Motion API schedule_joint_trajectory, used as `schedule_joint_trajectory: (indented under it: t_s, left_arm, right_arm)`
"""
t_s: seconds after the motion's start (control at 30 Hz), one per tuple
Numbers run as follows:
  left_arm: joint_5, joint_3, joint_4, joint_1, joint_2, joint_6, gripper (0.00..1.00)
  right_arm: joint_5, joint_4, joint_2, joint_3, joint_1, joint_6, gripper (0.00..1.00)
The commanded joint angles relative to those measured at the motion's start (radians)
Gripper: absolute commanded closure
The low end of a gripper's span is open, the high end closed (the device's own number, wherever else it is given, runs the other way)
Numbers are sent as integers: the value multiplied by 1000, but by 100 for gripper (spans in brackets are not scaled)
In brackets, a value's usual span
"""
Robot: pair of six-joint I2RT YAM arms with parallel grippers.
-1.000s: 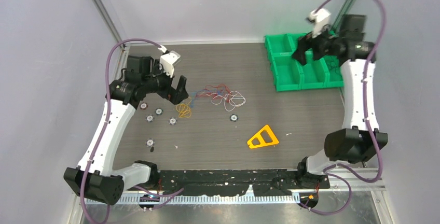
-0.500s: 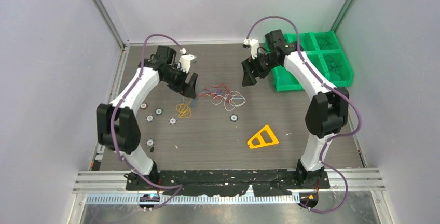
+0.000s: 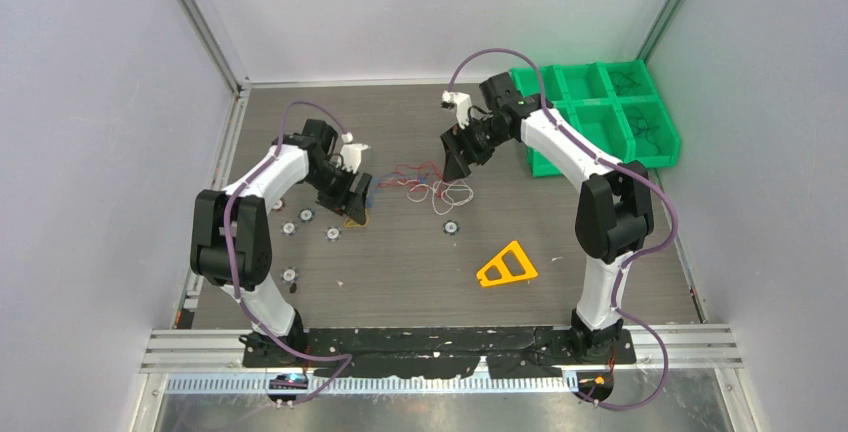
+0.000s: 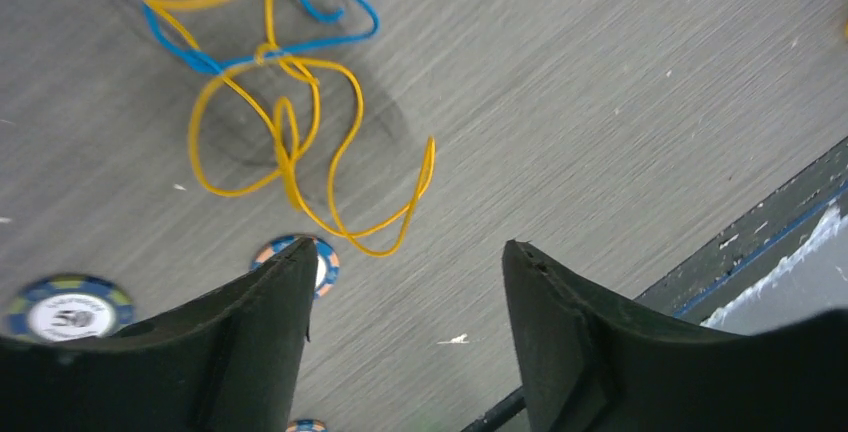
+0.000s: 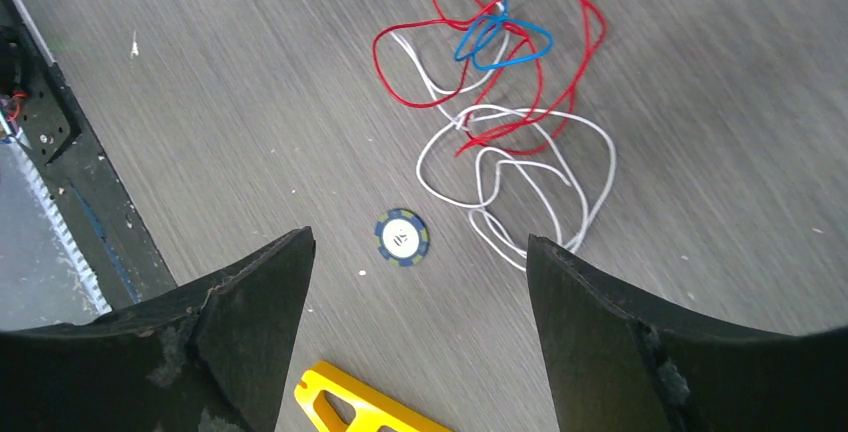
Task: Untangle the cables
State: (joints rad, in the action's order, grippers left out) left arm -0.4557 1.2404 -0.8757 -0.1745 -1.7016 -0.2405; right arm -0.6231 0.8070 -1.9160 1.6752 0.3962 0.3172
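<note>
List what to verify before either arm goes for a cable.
1. Left jaws open and empty: ok.
2. Right jaws open and empty: ok.
3. Yellow cable in sight ahead of the left jaws: ok.
4. Yellow cable free of the blue cable: not ok, they cross and look hooked together.
5. Red cable and white cable apart: not ok, their loops overlap, with blue threaded through.
6. Poker chip clear of the white cable: ok, a gap shows between them.
</note>
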Motion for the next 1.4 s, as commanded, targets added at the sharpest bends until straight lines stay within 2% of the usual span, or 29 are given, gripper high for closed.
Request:
schedule_joint_trajectory:
  t_s: [0.0,0.1,0.17,0.2,0.23,0.37,0.47,0.53,0.7,0.8,0.93,1.2,1.27,1.37]
  left_arm:
    - [26,-46,62,-1,-24,23,36]
    - [33,-47,89,0,-41,26,55]
    - [14,-42,91,0,-28,19,77]
    - [1,-37,86,0,-11,14,92]
    - [-22,-34,80,0,17,14,100]
    - [-147,28,-11,0,179,-5,100]
    - [-236,200,-104,0,288,-11,100]
    - [-269,288,-100,0,335,21,100]
    - [-361,427,-13,0,357,137,100]
    - [-421,494,30,0,337,213,100]
    - [-460,513,134,0,338,318,100]
    - [-499,518,249,0,325,455,100]
    - [-512,526,251,-1,322,465,100]
    - [-548,528,274,-4,332,499,100]
  right_arm:
    - [-54,-101,31,-43,12,-87,17]
    - [-72,-150,38,-68,13,-140,20]
    - [-94,-173,48,-83,18,-161,23]
    - [-98,-181,58,-96,21,-166,25]
    - [-105,-201,66,-105,23,-175,27]
    - [-119,-290,122,-152,29,-215,34]
    - [-124,-321,141,-134,29,-233,35]
    - [-132,-338,156,-121,29,-235,35]
    - [-160,-411,227,-101,29,-245,19]
    - [-180,-539,294,-115,35,-292,10]
    - [-175,-743,349,-146,76,-360,2]
    - [-138,-984,326,-161,255,-296,0]
    - [-110,-1043,309,-159,293,-277,1]
    - [27,-1122,248,-154,333,-235,2]
